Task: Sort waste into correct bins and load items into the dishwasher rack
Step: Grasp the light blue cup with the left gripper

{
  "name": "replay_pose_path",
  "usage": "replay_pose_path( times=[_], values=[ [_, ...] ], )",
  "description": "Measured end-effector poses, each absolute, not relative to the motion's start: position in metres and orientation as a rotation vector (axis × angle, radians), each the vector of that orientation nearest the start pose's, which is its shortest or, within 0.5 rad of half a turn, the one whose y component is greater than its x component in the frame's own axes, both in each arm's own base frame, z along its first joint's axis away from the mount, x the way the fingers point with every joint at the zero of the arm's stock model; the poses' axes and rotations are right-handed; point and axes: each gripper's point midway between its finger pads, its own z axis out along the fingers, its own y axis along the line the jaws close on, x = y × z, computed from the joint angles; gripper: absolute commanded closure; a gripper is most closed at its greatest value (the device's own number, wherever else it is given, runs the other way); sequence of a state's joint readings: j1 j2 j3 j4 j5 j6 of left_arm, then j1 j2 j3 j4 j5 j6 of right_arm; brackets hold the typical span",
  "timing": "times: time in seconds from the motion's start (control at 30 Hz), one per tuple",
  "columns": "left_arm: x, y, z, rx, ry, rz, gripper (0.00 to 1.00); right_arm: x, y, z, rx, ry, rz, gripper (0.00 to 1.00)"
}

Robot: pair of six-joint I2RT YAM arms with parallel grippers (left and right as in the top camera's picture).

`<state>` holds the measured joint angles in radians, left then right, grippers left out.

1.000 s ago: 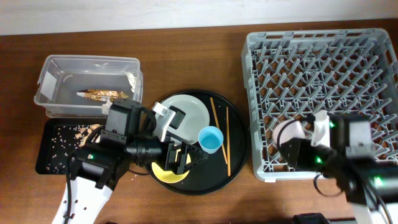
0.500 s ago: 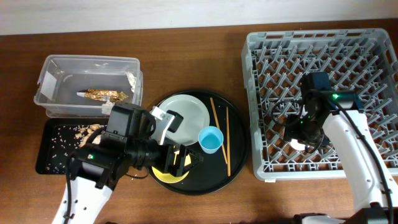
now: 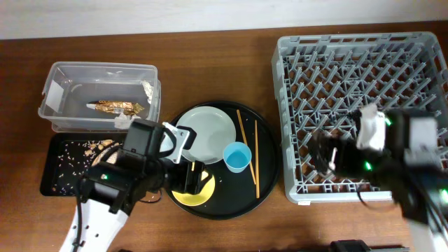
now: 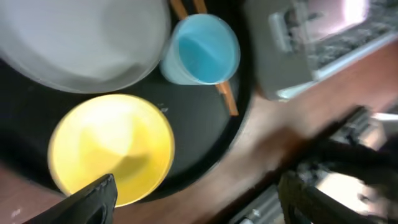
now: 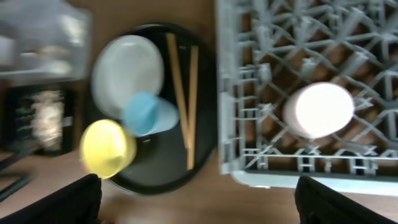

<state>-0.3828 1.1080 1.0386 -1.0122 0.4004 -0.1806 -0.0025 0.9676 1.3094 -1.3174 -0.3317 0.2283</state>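
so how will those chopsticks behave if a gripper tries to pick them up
The chopsticks look thin and stiff, so probably light but hard to pinch. They lie flat on the round black tray, so they may roll or slide if nudged.

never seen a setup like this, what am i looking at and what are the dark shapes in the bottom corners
Two robot arms work at a table. One picture looks straight down; the other two come from cameras on the wrists, so those dark shapes are gripper fingers. The left gripper hovers open over the yellow bowl; the right gripper hangs open above the dishwasher rack. Neither holds anything. The round black tray carries the bowl, a plate, a blue cup and chopsticks. A pale cup sits in the rack. The clear tub holds a foil wrapper, the shallow black tray food scraps.
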Motion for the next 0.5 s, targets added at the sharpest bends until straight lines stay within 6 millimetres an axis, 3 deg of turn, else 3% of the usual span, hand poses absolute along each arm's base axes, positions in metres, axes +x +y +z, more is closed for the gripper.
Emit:
replay_pose_path(
  times=[0.1, 0.17, 0.27, 0.33, 0.43, 0.5],
  values=[
    [0.218, -0.161, 0.175, 0.389, 2.705, -0.564, 0.19, 0.194, 0.063, 0.287, 0.126, 2.486, 0.566, 0.01],
    [0.229, -0.178, 0.166, 0.407, 2.681, -0.526, 0.21, 0.184, 0.066, 0.289, 0.097, 2.479, 0.581, 0.02],
    [0.247, -0.196, 0.164, 0.415, 2.619, -0.502, 0.29, 0.174, 0.072, 0.287, 0.047, 2.499, 0.614, 0.02],
    [0.264, -0.213, 0.152, 0.428, 2.589, -0.460, 0.38, 0.172, 0.073, 0.287, 0.028, 2.506, 0.626, 0.02],
    [0.294, -0.225, 0.111, 0.406, 2.616, -0.375, 0.48, 0.169, 0.075, 0.286, 0.017, 2.516, 0.634, 0.01],
    [0.305, -0.230, 0.080, 0.396, 2.655, -0.337, 0.67, 0.168, 0.075, 0.285, 0.014, 2.520, 0.637, 0.02]
  ],
)
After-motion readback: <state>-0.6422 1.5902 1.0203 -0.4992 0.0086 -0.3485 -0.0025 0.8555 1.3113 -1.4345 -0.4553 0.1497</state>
